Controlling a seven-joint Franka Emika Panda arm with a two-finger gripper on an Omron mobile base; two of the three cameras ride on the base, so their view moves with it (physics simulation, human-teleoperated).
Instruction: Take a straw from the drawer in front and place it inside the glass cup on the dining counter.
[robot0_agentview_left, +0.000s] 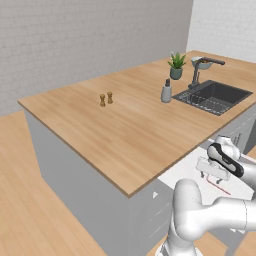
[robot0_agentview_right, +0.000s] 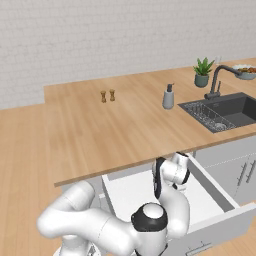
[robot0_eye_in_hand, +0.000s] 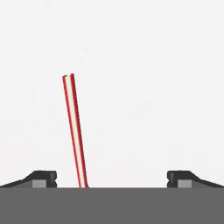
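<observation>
The thin red straw (robot0_eye_in_hand: 74, 131) lies flat on the white floor of the open drawer (robot0_agentview_right: 129, 196), which is pulled out from under the wood-topped dining counter (robot0_agentview_left: 125, 125). In the hand view my gripper (robot0_eye_in_hand: 112, 179) is open, its fingertips (robot0_eye_in_hand: 43, 178) wide apart, and the straw's near end lies between them, closer to the left tip. From the left base view the gripper (robot0_agentview_left: 209, 176) hovers low over the drawer (robot0_agentview_left: 184, 167), just above the straw (robot0_agentview_left: 218, 186). The glass cup is out of view.
On the counter stand two small shakers (robot0_agentview_left: 106, 99), a soap dispenser (robot0_agentview_left: 166, 91), a potted plant (robot0_agentview_left: 176, 66), a black sink (robot0_agentview_left: 215, 96) with a tap, and a fruit bowl (robot0_agentview_right: 245, 71) at the far end. The drawer's side wall (robot0_agentview_right: 207, 186) rises right of my hand.
</observation>
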